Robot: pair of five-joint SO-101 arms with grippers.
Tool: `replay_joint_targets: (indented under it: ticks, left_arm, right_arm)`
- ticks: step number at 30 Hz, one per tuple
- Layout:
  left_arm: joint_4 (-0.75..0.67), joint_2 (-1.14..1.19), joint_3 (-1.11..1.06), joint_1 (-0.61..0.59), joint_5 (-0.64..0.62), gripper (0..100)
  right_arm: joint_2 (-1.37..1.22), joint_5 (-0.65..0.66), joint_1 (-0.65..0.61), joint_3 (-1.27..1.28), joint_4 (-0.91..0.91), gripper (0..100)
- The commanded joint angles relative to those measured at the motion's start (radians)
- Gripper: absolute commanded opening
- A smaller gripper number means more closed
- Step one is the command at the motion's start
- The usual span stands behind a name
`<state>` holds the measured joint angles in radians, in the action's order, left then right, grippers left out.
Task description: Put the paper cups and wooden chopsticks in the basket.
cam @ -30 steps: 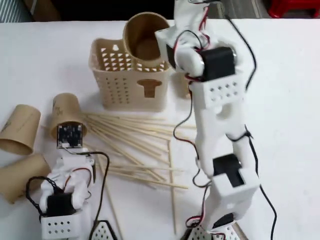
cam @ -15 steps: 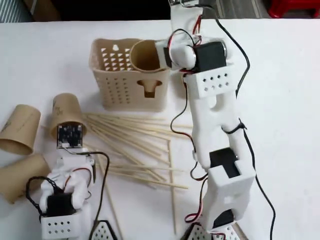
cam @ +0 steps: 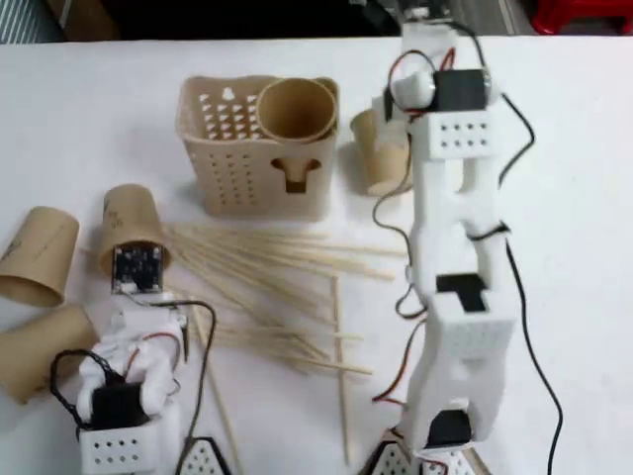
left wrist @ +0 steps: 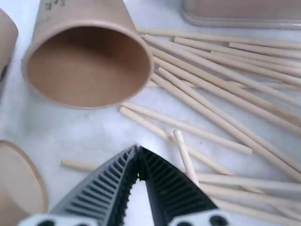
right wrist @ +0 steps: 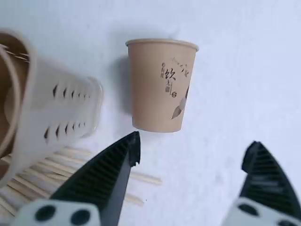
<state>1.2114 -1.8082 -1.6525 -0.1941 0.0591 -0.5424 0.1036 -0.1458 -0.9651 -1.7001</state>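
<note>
The right claw (right wrist: 194,146) is released, its jaws spread wide and holding nothing, and it hangs over the white desk (cam: 574,198) near a paper cup (right wrist: 162,84) that sits just beside the basket (right wrist: 56,113); in the high view this cup (cam: 379,150) is to the right of the basket (cam: 237,168), partly behind the arm, and it lies on its side. Another cup (cam: 295,109) sits mouth-up inside the basket, at its right end. The left claw (left wrist: 138,155) is clenched, tips meeting with nothing between them, low over the desk among the wooden chopsticks (left wrist: 225,89). A cup on its side (left wrist: 87,61) lies near it, open mouth facing the claw. From above, that cup (cam: 129,223) lies left of the basket, and two more cups (cam: 40,255) (cam: 35,351) lie on their sides near the left edge. The chopsticks (cam: 277,287) are scattered loosely across the desk in front of the basket, between the two arms.
</note>
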Motion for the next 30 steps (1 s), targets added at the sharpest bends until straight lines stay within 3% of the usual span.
replay_joint_targets:
  ticks: [1, 27, 30]
  left_arm:
    - [-0.020, 0.001, 0.009, -0.012, 0.009, 3]
    - [-0.018, 0.001, 0.009, -0.012, 0.009, 3]
    - [-0.018, 0.001, 0.009, -0.012, 0.009, 3]
  right_arm:
    - [-0.070, 0.020, 0.004, -0.021, 0.019, 43.1]
    - [-0.386, 0.023, -0.061, -0.021, 0.269, 43.0]
    - [-0.401, 0.020, -0.059, -0.021, 0.268, 36.1]
